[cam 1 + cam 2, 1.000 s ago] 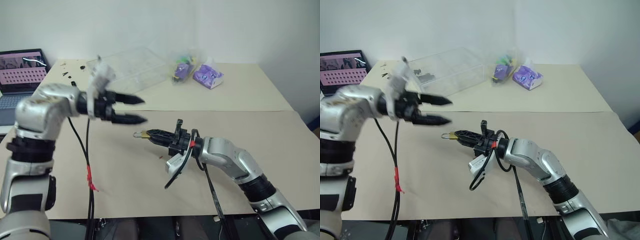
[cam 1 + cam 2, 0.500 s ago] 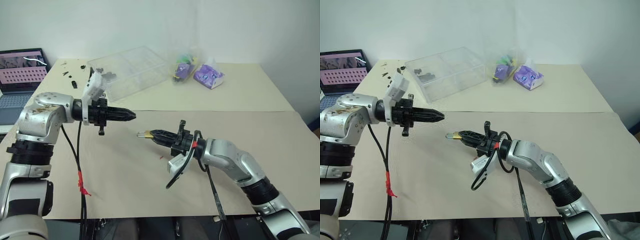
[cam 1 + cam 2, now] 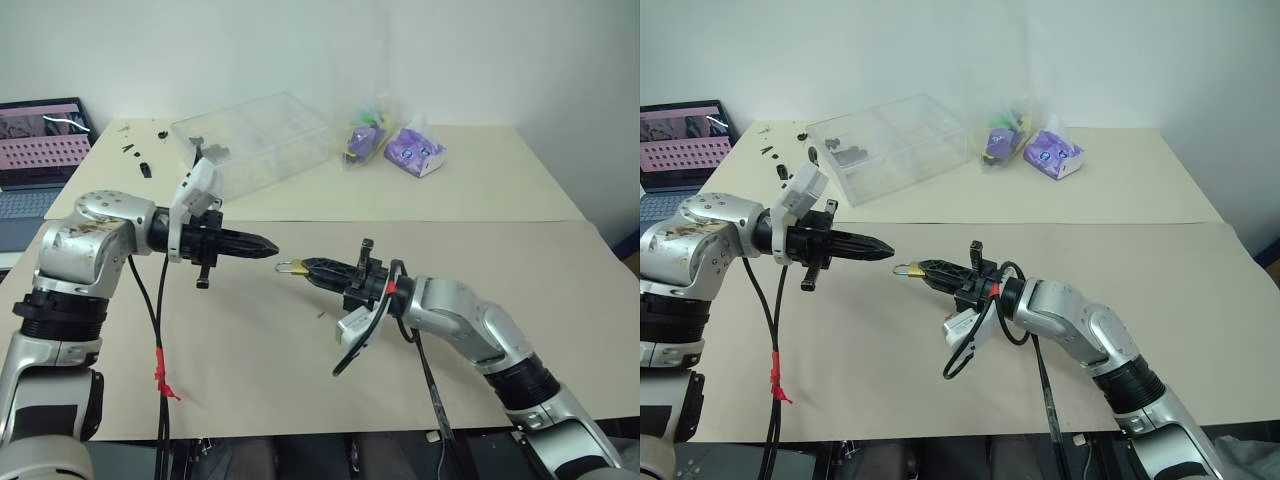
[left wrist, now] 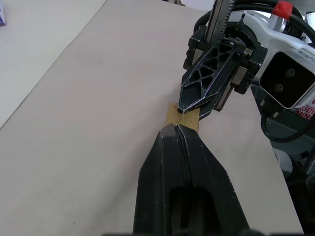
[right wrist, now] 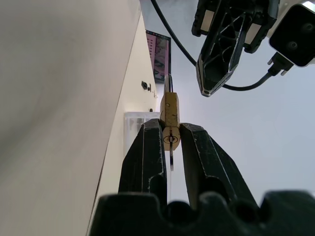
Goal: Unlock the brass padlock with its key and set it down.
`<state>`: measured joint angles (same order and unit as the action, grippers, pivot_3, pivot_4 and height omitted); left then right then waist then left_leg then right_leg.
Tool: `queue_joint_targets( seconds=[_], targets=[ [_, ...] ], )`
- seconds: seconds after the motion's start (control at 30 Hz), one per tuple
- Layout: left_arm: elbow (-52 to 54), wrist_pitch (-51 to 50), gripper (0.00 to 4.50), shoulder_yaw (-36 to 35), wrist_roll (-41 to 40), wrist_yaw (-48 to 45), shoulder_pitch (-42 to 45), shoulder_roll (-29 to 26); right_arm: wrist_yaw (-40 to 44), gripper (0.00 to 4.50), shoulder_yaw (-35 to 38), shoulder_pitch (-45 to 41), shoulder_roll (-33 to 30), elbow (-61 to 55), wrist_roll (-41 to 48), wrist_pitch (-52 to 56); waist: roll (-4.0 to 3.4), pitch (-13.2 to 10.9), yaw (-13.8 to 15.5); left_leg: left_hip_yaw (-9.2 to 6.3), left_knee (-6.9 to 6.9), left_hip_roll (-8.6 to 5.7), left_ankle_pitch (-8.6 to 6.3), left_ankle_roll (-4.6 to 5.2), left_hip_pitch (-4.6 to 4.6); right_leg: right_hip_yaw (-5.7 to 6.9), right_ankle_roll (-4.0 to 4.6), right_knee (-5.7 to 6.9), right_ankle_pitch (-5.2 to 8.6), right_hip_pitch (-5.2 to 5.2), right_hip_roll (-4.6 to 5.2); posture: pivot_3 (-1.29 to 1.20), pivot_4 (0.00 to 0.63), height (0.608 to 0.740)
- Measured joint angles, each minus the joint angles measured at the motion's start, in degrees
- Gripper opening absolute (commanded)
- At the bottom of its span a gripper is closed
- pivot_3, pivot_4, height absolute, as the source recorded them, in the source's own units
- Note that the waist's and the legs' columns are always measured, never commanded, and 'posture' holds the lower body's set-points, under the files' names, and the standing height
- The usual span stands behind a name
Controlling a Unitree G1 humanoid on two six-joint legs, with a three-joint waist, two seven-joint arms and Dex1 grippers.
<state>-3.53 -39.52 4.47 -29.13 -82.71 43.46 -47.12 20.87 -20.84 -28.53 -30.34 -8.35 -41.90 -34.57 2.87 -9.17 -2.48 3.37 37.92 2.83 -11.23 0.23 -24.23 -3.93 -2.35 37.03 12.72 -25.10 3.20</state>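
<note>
The brass padlock [image 3: 292,268] is a tiny gold body with a thin silver shackle, held above the paper-covered table [image 3: 500,260]. My right gripper [image 3: 303,266] is shut on it. In the right wrist view its fingers [image 5: 147,147] clamp the padlock [image 5: 171,110] with the keyhole facing the camera. A thin silver sliver hangs under the keyhole, and it is the key. My left gripper [image 3: 274,249] is shut and points at the padlock, tip just short of it. I see nothing between its fingers [image 4: 162,162]. The key is in the keyhole.
A clear plastic box [image 3: 250,140] and plastic bags with purple contents [image 3: 415,152] stand at the back of the table. A laptop [image 3: 40,140] sits far left, with small black parts [image 3: 140,150] near it. A red speck [image 3: 322,315] lies under the right gripper.
My left gripper has gone from open to shut, dropped lower, and its tip has come close to the padlock. The right gripper has kept still with the padlock.
</note>
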Motion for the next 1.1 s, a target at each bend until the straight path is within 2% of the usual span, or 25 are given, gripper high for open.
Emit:
queue_joint_targets(
  seconds=[1.1],
  targets=[
    [-0.3,1.8,0.02,1.1,0.8,2.0,0.0,1.1,0.1,0.09,1.3,-3.5,2.4,-1.4,1.7,0.6,0.0,0.0,0.0,0.0,0.0,0.0,0.0,0.0,0.0,0.0,0.01,0.0,-0.01,0.0,0.0,0.0,0.15,0.74]
  ],
)
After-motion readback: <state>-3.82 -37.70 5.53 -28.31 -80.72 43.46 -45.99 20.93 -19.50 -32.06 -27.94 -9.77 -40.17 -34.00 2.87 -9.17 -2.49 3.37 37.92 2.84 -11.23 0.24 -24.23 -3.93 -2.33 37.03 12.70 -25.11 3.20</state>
